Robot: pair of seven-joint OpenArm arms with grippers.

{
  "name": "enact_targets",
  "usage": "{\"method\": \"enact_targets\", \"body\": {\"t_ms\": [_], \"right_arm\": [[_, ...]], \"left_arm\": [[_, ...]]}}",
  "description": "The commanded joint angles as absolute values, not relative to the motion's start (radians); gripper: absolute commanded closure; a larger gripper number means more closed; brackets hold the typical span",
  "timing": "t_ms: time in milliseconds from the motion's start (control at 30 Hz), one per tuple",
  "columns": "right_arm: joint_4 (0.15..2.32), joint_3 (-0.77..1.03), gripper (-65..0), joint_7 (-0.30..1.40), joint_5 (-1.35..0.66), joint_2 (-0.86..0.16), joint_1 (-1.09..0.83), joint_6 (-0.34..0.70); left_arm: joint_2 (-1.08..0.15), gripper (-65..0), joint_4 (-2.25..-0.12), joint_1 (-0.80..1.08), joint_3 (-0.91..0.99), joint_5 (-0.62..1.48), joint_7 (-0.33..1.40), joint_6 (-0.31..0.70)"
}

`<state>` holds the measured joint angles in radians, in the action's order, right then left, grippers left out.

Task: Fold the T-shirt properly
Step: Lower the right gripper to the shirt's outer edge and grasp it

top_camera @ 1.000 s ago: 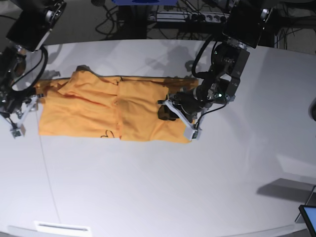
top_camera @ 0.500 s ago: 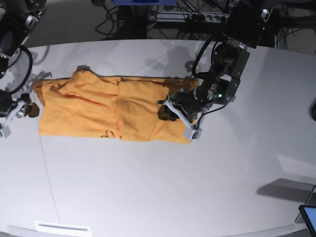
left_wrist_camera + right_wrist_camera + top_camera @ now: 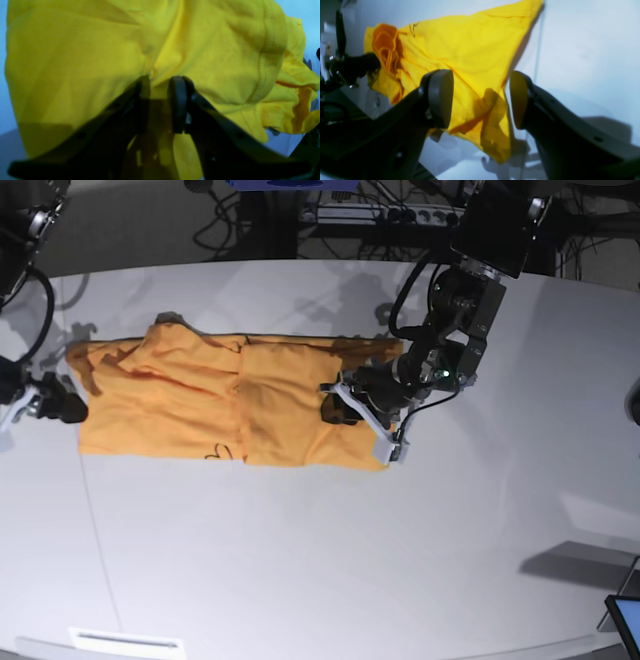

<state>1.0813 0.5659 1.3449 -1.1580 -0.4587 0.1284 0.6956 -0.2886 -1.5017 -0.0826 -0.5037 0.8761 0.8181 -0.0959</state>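
At the left hand (image 3: 160, 100), on the right of the scene: stands part shut over the T-shirt (image 3: 212, 50), with cloth lying below both fingers (image 3: 178, 105). Cannot tell whether it pinches any cloth, or how many layers.

At the right hand (image 3: 481, 97), off the shirt's left edge: stands wide, holds nothing, hovers just beside the crumpled sleeve, apparently without touching it.

Around both hands: lies stretched left to right across the far half of the white surface (image 3: 582, 50), already narrowed into a long band, wrinkled and heaped at the left end, flatter toward the right.

As to the risks, by judgement only:
- May drag the whole band rightward if lifted from one end alone, with the left end unpinned.
- May carry only the top layer over and leave the lower one behind, giving a skewed fold.
- May slip out of a pinch under a sideways tug, if too little cloth is gripped.
- Could snag the loose sleeve on a wide finger at the left and pull it out of the band.
- Could end up crooked if folded over before smoothing the heaped left end.
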Motion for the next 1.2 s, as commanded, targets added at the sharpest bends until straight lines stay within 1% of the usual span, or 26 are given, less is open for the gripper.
{"method": "enact_targets", "body": {"t_ms": [0, 167, 367, 533, 633, 733, 1067, 1167], "right_arm": [[1.081, 0.570, -34.5, 1.333, -1.184, -0.479, 0.142, 0.698], [1.038, 0.562, -34.5, 1.330, -1.181, -0.481, 0.142, 0.698], [0.993, 0.562, -34.5, 1.328, -1.181, -0.515, 0.142, 0.698], [0.964, 0.556, -34.5, 1.331, -1.181, -0.509, 0.142, 0.698], [0.931, 0.496, -34.5, 1.328, -1.181, -0.509, 0.143, 0.698], [0.909, 0.473, -34.5, 1.326, -1.182, -0.507, 0.147, 0.698], [0.909, 0.470, -34.5, 1.333, -1.182, -0.486, 0.147, 0.698], [0.909, 0.426, -34.5, 1.333, -1.185, -0.486, 0.148, 0.698]], "left_arm": [[-0.317, -17.5, -1.471, -0.064, -0.503, 0.762, 0.921, -0.189], [-0.318, -17.5, -1.471, -0.064, -0.503, 0.762, 0.921, -0.189], [-0.318, -17.5, -1.472, -0.065, -0.503, 0.762, 0.921, -0.189], [-0.318, -17.5, -1.478, -0.065, -0.503, 0.762, 0.921, -0.189], [-0.318, -17.5, -1.478, -0.065, -0.503, 0.762, 0.921, -0.189], [-0.318, -17.5, -1.478, -0.065, -0.503, 0.762, 0.921, -0.189], [-0.318, -17.5, -1.478, -0.065, -0.501, 0.762, 0.921, -0.189], [-0.318, -17.5, -1.478, -0.067, -0.501, 0.762, 0.921, -0.189]]}}
